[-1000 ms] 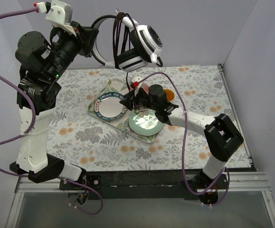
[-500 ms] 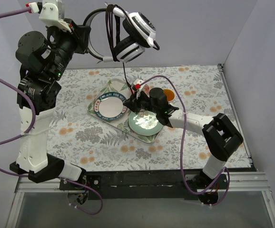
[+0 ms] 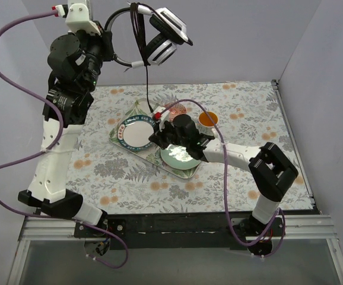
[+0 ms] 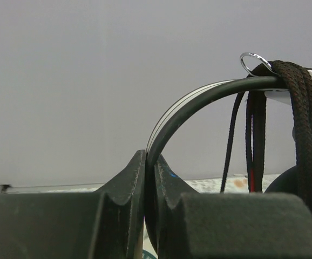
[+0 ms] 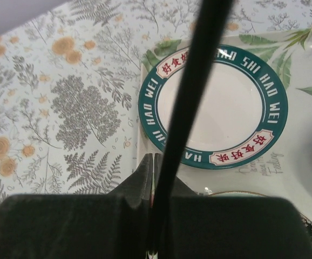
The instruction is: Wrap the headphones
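The headphones (image 3: pixel 162 40) hang high in the air near the back wall, white-and-black earcups to the right. My left gripper (image 3: pixel 107 44) is shut on their thin black headband (image 4: pixel 199 100), clamped between the jaws. Several turns of the black cable (image 4: pixel 302 124) are wound over the band beside the earcup. One strand of the cable (image 3: pixel 146 89) runs straight down to my right gripper (image 3: pixel 158 126), which is shut on it low over the plates. In the right wrist view the cable (image 5: pixel 191 97) rises from between the closed fingers.
A green-rimmed white plate (image 3: pixel 135 132) sits on a leaf-patterned tray (image 3: pixel 137 108) on the floral tablecloth (image 3: pixel 112 169). A round patterned dish (image 3: pixel 179 154) lies under my right wrist. An orange cup (image 3: pixel 207 118) stands behind it. Purple robot cables (image 3: pixel 5 65) loop around the arms.
My left arm has lowered and swung the headphones, which now sit slightly lower and further left. My right gripper has lowered over the plates, cable still held taut.
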Action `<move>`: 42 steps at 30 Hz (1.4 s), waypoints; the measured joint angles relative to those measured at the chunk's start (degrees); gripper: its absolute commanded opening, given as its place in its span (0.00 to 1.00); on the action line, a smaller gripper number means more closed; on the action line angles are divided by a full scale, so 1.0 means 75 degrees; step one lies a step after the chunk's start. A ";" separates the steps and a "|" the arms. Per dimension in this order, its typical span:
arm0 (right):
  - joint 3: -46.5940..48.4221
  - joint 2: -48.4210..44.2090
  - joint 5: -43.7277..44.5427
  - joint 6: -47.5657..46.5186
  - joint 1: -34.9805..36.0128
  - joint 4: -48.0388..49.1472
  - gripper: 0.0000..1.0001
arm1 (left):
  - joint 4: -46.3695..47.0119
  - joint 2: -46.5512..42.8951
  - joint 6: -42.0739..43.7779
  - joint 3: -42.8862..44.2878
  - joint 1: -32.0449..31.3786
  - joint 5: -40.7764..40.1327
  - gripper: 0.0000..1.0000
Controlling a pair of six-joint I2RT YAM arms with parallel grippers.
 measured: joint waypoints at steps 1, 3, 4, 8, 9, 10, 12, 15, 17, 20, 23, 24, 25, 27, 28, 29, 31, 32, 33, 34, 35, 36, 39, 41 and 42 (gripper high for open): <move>0.0163 0.0055 0.0166 -0.0128 0.0122 -0.0280 0.01 | 0.0274 0.0026 0.0195 -0.0213 0.0012 -0.0201 0.00; 0.0469 0.0140 0.0493 -0.0376 0.0472 -0.0833 0.01 | 0.0973 0.0041 0.0723 -0.0828 0.0073 -0.0621 0.00; 0.0597 0.0152 0.0670 -0.0548 0.0679 -0.1128 0.01 | 0.1311 0.0058 0.0970 -0.1139 0.0119 -0.0796 0.00; 0.0889 0.0111 0.1215 -0.1148 0.1478 -0.2119 0.01 | 0.3139 0.0289 0.2407 -0.2830 0.0466 -0.1553 0.00; 0.0941 0.0061 0.1370 -0.1288 0.1682 -0.2413 0.01 | 0.3628 0.0408 0.2838 -0.3314 0.0568 -0.1722 0.00; 0.0988 -0.0015 0.1510 -0.1419 0.1836 -0.2713 0.01 | 0.3905 0.0542 0.3217 -0.3692 0.0641 -0.1856 0.00; 0.1093 -0.0248 0.1781 -0.1655 0.2031 -0.3325 0.01 | 0.4401 0.0816 0.3821 -0.4313 0.0743 -0.2017 0.00; 0.1288 -0.0717 0.2194 -0.1926 0.2075 -0.4121 0.01 | 0.4672 0.1209 0.4503 -0.4992 0.0804 -0.2084 0.00; 0.1498 -0.0988 0.2567 -0.2052 0.2017 -0.4628 0.01 | 0.4672 0.1387 0.4806 -0.5208 0.0810 -0.2020 0.00; 0.2063 -0.1320 0.3174 -0.2340 0.1941 -0.5394 0.01 | 0.4686 0.1352 0.5018 -0.5394 0.0769 -0.1699 0.00; 0.2725 -0.1533 0.3576 -0.2637 0.1708 -0.5919 0.01 | 0.4543 0.1154 0.5071 -0.5482 0.0734 -0.1177 0.00; 0.2973 -0.1571 0.3631 -0.2725 0.1580 -0.6076 0.01 | 0.4459 0.1058 0.5112 -0.5499 0.0691 -0.1037 0.00; 0.3249 -0.1577 0.3692 -0.2804 0.1405 -0.6228 0.01 | 0.4412 0.0944 0.5173 -0.5572 0.0635 -0.0912 0.00; 0.3748 -0.1577 0.3783 -0.2978 0.0968 -0.6379 0.01 | 0.4331 0.0583 0.5327 -0.5977 0.0472 -0.0772 0.00; 0.3972 -0.1577 0.3797 -0.3092 0.0758 -0.6426 0.01 | 0.4272 0.0391 0.5391 -0.6199 0.0385 -0.0734 0.00; 0.4159 -0.1577 0.3806 -0.3197 0.0539 -0.6458 0.01 | 0.4132 0.0216 0.5426 -0.6397 0.0277 -0.0670 0.00; 0.4549 -0.1498 0.3829 -0.3453 0.0163 -0.6589 0.01 | 0.3663 -0.0067 0.5380 -0.6636 0.0055 -0.0411 0.00; 0.4733 -0.1411 0.3826 -0.3593 0.0020 -0.6627 0.01 | 0.3456 -0.0131 0.5342 -0.6647 -0.0061 -0.0271 0.00; 0.4899 -0.1311 0.3815 -0.3745 -0.0105 -0.6645 0.01 | 0.3232 -0.0201 0.5269 -0.6647 -0.0187 -0.0099 0.00; 0.5065 -0.1177 0.3777 -0.3899 -0.0239 -0.6645 0.01 | 0.2926 -0.0294 0.5155 -0.6647 -0.0315 0.0090 0.00; 0.5144 -0.1081 0.3722 -0.3990 -0.0321 -0.6639 0.01 | 0.2629 -0.0382 0.5047 -0.6645 -0.0402 0.0265 0.00; 0.5217 -0.0970 0.3634 -0.4109 -0.0420 -0.6639 0.01 | 0.2390 -0.0455 0.4978 -0.6645 -0.0458 0.0420 0.00; 0.5362 -0.0647 0.3351 -0.4319 -0.0749 -0.6645 0.01 | 0.1402 -0.0694 0.4631 -0.6548 -0.0589 0.0927 0.00; 0.5403 -0.0443 0.3101 -0.4342 -0.1040 -0.6656 0.01 | 0.0822 -0.0804 0.4345 -0.6379 -0.0632 0.1247 0.00; 0.5403 -0.0364 0.2911 -0.4331 -0.1201 -0.6668 0.01 | 0.0458 -0.0871 0.4138 -0.6199 -0.0638 0.1527 0.00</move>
